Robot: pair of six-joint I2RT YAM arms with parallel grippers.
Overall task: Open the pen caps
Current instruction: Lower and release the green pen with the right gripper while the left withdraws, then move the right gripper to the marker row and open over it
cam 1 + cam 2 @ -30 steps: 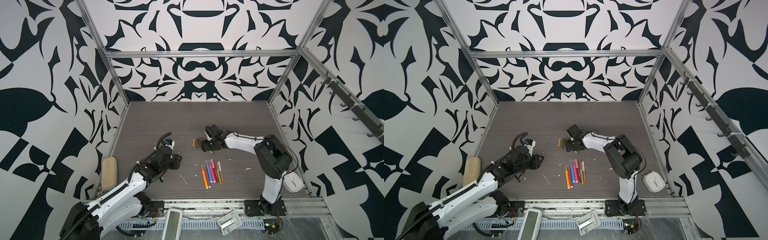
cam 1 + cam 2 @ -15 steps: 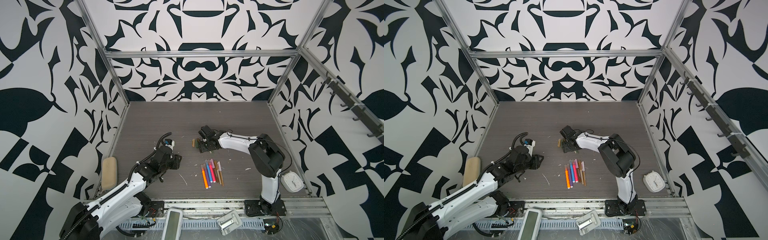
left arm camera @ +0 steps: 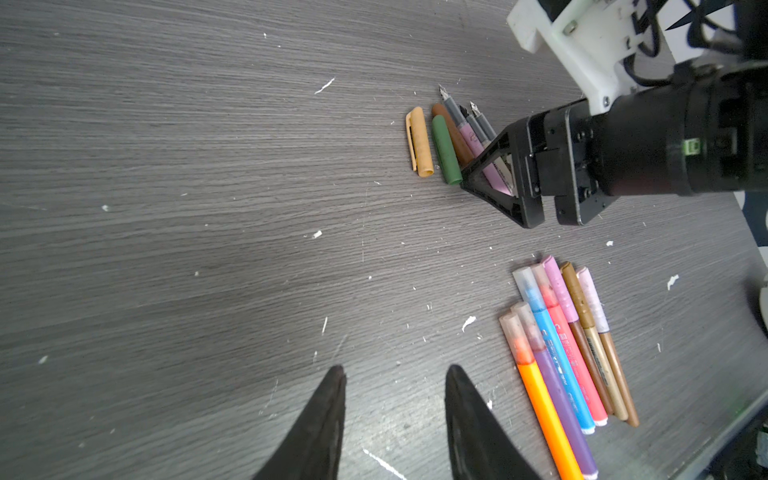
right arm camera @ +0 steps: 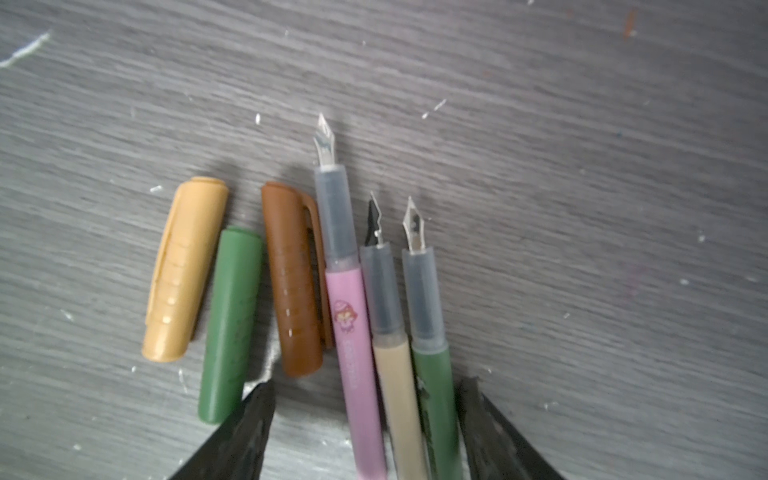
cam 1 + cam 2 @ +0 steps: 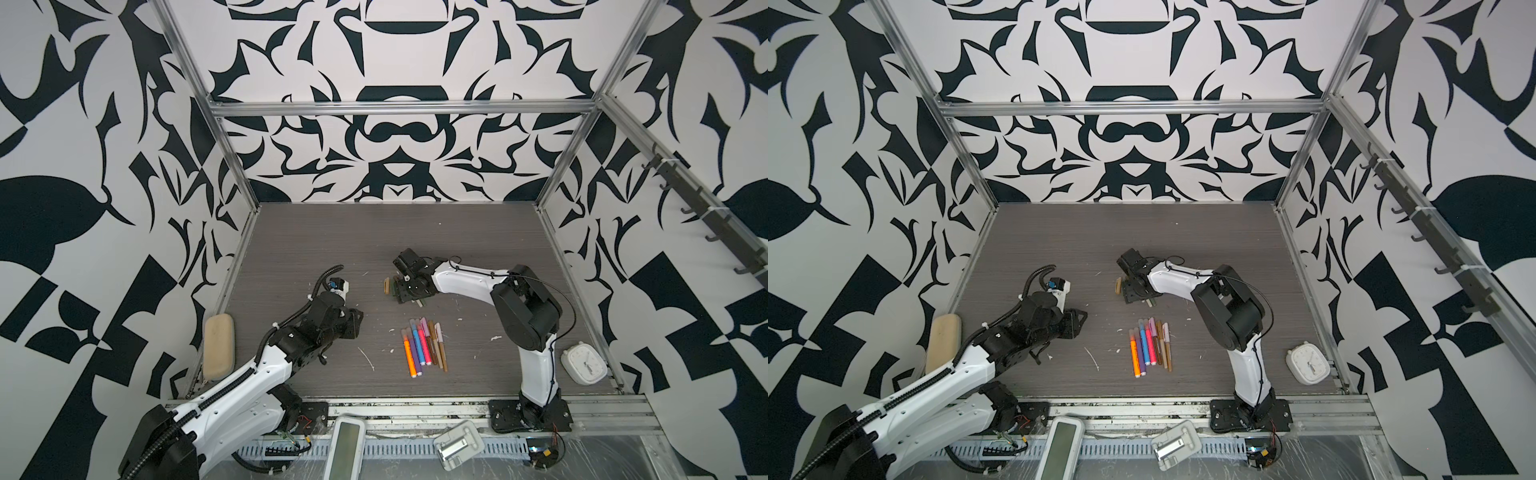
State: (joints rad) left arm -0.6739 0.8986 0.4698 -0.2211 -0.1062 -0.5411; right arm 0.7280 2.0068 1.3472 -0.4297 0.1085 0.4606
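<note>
Three loose pen caps lie side by side in the right wrist view: tan, green and brown. Beside them rest three uncapped pens with bare nibs: pink, tan and green. My right gripper is open and straddles these three barrels without clamping them. It shows in both top views. A row of several capped pens lies nearer the front. My left gripper hovers open and empty to their left.
A beige block leans at the left wall. A white clock sits at the front right corner. White scraps dot the grey tabletop. Patterned walls enclose three sides.
My right gripper slid a little to the left over the uncapped pens and its jaws widened slightly. The left arm has stayed put.
</note>
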